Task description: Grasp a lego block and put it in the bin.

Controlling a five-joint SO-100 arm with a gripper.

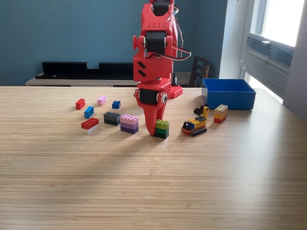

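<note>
Your hand (156, 125) points down at the counter (153, 182), at the green lego stack (161, 129); it is slightly open; the blue bin (229, 93) sits at the exterior view's right.

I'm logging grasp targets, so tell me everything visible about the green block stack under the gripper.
The green block stack is three studded plastic bricks, lime green on top of mid green and dark green, standing upright on the wooden table. It sits at the exterior view's right of the pink and purple stack. The red gripper points down at its left side; whether the tips touch or grip it cannot be told.
</note>
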